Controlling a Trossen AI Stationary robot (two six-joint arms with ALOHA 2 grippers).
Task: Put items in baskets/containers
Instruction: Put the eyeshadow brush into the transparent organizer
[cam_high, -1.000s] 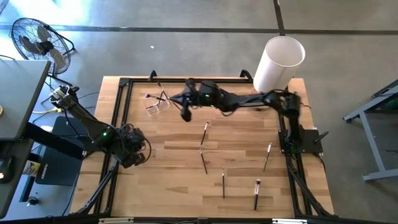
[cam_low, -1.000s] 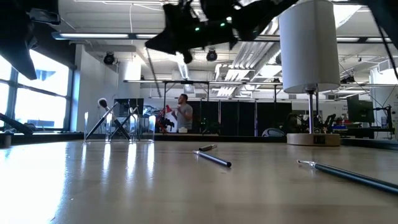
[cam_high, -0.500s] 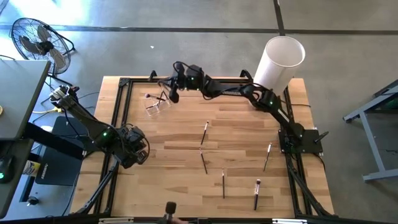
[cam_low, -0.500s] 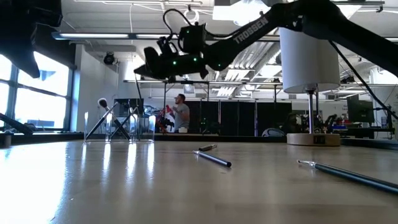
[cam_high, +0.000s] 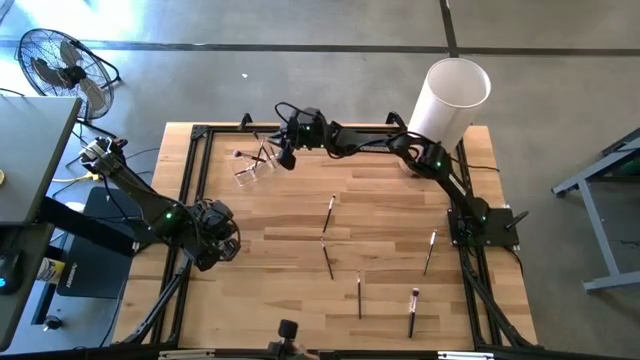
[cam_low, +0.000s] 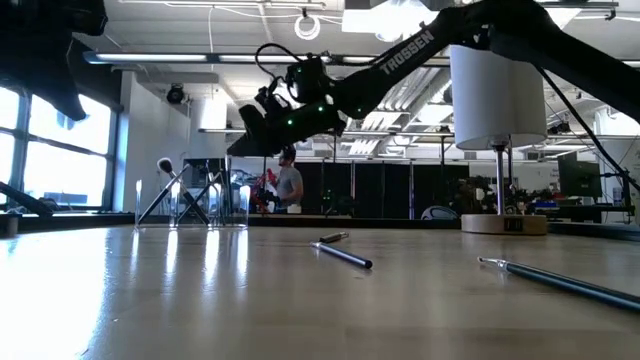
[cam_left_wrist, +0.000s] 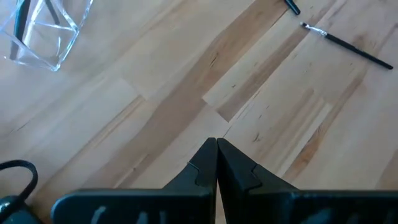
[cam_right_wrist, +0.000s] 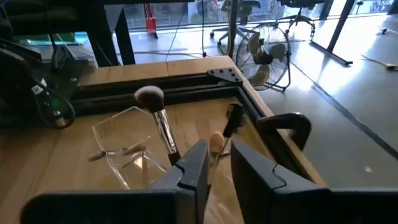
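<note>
Moved: right gripper (cam_high: 286, 160) has come down and shifted slightly toward the far edge, still just beside the clear cup (cam_high: 250, 167), which has not shifted
Clear cup: near the table's far left corner, already holding several brushes, one with a fluffy pale head (cam_right_wrist: 149, 98)
Loose brushes: five (cam_high: 329, 211) lie on the wood between the middle and the near right part of the table (cam_high: 270, 300)
Right gripper state: fingers (cam_right_wrist: 194, 167) slightly parted; a pale-tipped brush (cam_right_wrist: 216, 144) shows between them, but whether it is gripped I cannot tell
Left gripper: (cam_left_wrist: 216, 149) clenched on nothing, waiting near the left edge
Doing it well: I judge the tip should be centred over the cup's mouth, brush upright, clear of leaning handles, before release
White cylinder: (cam_high: 448, 102) at the far right corner, untouched
</note>
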